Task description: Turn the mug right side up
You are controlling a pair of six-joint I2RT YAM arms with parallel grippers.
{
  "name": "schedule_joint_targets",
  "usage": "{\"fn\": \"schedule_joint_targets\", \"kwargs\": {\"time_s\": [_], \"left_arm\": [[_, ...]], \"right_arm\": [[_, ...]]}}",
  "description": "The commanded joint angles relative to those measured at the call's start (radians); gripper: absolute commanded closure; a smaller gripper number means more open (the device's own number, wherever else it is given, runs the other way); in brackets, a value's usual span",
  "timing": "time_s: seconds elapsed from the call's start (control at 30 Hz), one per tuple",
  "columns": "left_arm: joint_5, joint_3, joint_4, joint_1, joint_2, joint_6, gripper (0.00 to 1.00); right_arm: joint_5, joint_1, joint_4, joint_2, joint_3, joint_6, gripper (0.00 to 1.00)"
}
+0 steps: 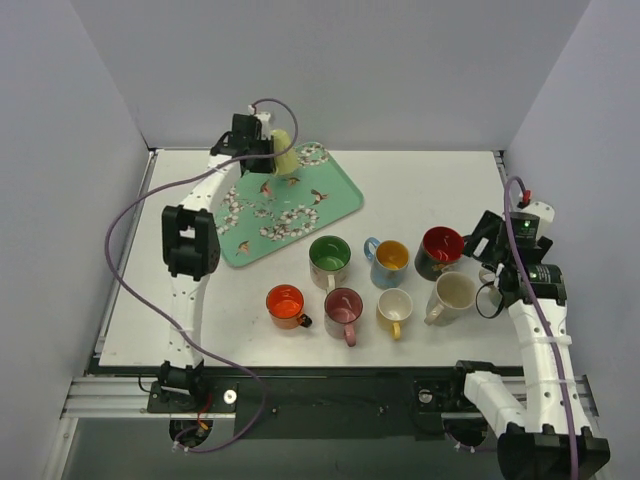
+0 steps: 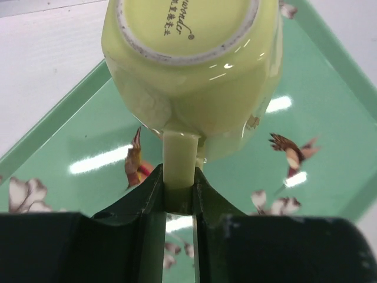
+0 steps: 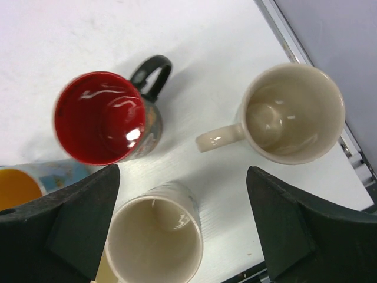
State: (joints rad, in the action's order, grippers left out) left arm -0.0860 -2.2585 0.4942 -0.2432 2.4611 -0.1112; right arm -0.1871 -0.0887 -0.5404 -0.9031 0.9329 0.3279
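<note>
You have 1 yellow mug (image 2: pixel 194 76) over the far end of 1 green tray (image 1: pixel 340 195). Its base faces the left wrist camera and its rim points down toward the tray. Left jaws are pinched narrow on its handle (image 2: pixel 178 156). Right jaws are spread wide, gripping nothing, above the right-hand mugs. 8 other mugs (image 1: pixel 343 312) stand rim-up on the surface (image 1: pixel 430 185): 3 behind, 5 in front.

You see the left gripper (image 1: pixel 271 153) at the yellow mug (image 1: pixel 286 157) over the green tray (image 1: pixel 340 196). Nearby, eight other mugs (image 1: pixel 329 256) stand open side up.
</note>
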Motion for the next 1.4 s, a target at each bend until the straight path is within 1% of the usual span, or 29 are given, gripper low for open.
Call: {"fn": "schedule_joint_targets", "kwargs": {"time_s": [0.0, 0.03, 0.1, 0.13, 0.17, 0.23, 0.27, 0.3, 0.37, 0.4, 0.43, 0.47, 0.5, 0.53, 0.57, 0.63, 0.7, 0.77, 0.83, 1.03, 1.13, 1.37], "left_arm": [[-0.213, 0.020, 0.009, 0.022, -0.322, -0.068, 1.00], [-0.251, 0.058, 0.009, 0.025, -0.347, -0.080, 1.00], [-0.312, 0.086, 0.039, 0.033, -0.401, -0.108, 1.00], [-0.336, 0.086, 0.075, 0.036, -0.428, -0.119, 1.00], [-0.387, 0.085, 0.089, 0.039, -0.439, -0.145, 1.00], [-0.455, 0.091, 0.129, 0.039, -0.481, -0.185, 1.00], [-0.475, 0.111, 0.138, 0.039, -0.514, -0.221, 1.00], [-0.521, 0.120, 0.136, 0.035, -0.530, -0.238, 1.00], [-0.583, 0.142, 0.150, 0.021, -0.570, -0.283, 1.00], [-0.603, 0.142, 0.176, 0.015, -0.591, -0.292, 1.00], [-0.612, 0.142, 0.203, -0.004, -0.615, -0.292, 1.00], [-0.618, 0.155, 0.211, -0.013, -0.631, -0.286, 1.00], [-0.621, 0.166, 0.213, -0.040, -0.666, -0.286, 1.00], [-0.624, 0.201, 0.210, -0.053, -0.688, -0.285, 1.00], [-0.626, 0.217, 0.208, -0.085, -0.723, -0.286, 1.00], [-0.641, 0.247, 0.217, -0.125, -0.758, -0.285, 1.00], [-0.653, 0.244, 0.225, -0.149, -0.781, -0.295, 1.00], [-0.678, 0.240, 0.227, -0.163, -0.797, -0.315, 1.00], [-0.692, 0.234, 0.231, -0.176, -0.803, -0.324, 1.00], [-0.692, 0.206, 0.247, -0.196, -0.789, -0.317, 1.00], [-0.715, 0.189, 0.257, -0.208, -0.775, -0.331, 1.00], [-0.754, 0.143, 0.285, -0.257, -0.783, -0.349, 1.00]], "right_arm": [[-0.014, 0.082, -0.050, 0.032, 0.095, -0.001, 0.14], [-0.014, 0.111, -0.050, 0.033, 0.109, 0.003, 0.13], [-0.005, 0.173, -0.052, 0.035, 0.138, 0.017, 0.11], [0.000, 0.228, -0.038, 0.035, 0.153, 0.029, 0.10], [0.023, 0.262, -0.023, 0.036, 0.167, 0.051, 0.10], [0.076, 0.384, 0.051, 0.039, 0.167, 0.098, 0.09], [0.109, 0.415, 0.135, 0.043, 0.162, 0.118, 0.09], [0.121, 0.482, 0.182, 0.047, 0.144, 0.164, 0.09], [0.159, 0.574, 0.459, 0.044, 0.101, 0.235, 0.10], [0.178, 0.604, 0.529, 0.037, 0.089, 0.265, 0.10], [0.179, 0.654, 0.689, 0.021, 0.060, 0.311, 0.10], [0.179, 0.673, 0.753, 0.010, 0.049, 0.335, 0.10], [0.208, 0.708, 0.872, -0.022, 0.038, 0.365, 0.10], [0.212, 0.722, 0.917, -0.037, 0.041, 0.391, 0.10], [0.210, 0.747, 1.004, -0.077, 0.046, 0.402, 0.11], [0.204, 0.768, 1.095, -0.137, 0.063, 0.442, 0.11], [0.195, 0.776, 1.161, -0.189, 0.070, 0.497, 0.13], [0.192, 0.781, 1.198, -0.218, 0.070, 0.546, 0.15], [0.137, 0.790, 1.208, -0.220, 0.055, 0.565, 0.16], [-0.027, 0.839, 1.189, -0.122, -0.045, 0.579, 0.18], [-0.046, 0.850, 1.229, -0.109, -0.081, 0.577, 0.17], [-0.029, 0.848, 1.261, -0.180, -0.039, 0.583, 0.15]]}}
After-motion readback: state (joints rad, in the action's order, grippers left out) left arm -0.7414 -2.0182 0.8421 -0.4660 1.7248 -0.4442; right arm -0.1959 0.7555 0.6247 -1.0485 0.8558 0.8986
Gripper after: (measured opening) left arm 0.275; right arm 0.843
